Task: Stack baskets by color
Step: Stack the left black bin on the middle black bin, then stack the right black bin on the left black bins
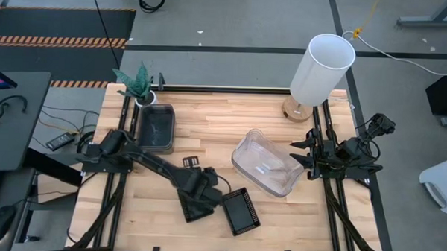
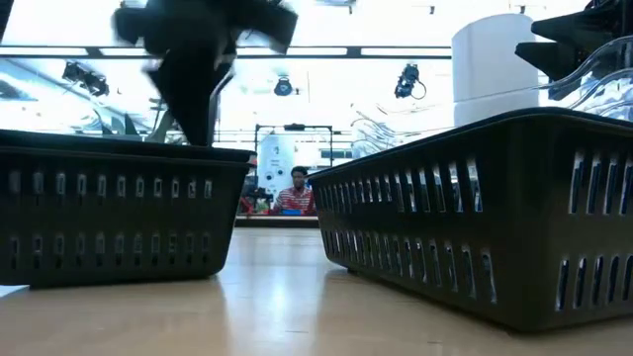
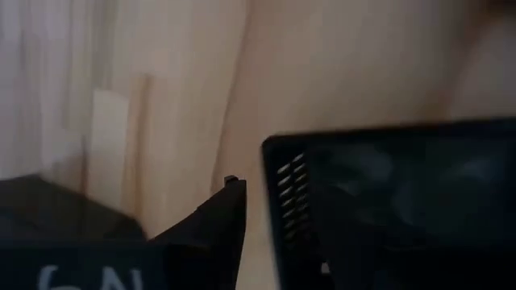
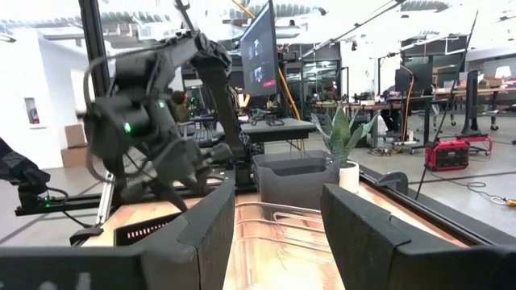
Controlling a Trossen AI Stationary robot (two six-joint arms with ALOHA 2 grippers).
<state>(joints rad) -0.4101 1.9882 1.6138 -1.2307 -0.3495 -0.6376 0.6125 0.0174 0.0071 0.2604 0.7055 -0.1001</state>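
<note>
The left tool [image 1: 206, 207] is low over the counter [image 1: 208, 132] at a small black basket [image 1: 194, 205]; whether its fingers grip the basket's rim cannot be told. A second black basket [image 1: 241, 212] lies just beside. The right tool [image 1: 303, 159], fingers apart, waits beside the clear baskets [image 1: 265, 164]. Grey baskets [image 1: 155, 128] sit near the plant [image 1: 138, 83].

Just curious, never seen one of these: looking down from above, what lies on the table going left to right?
Grey-brown bins → left claw → black basket → clear bins → right claw.
</note>
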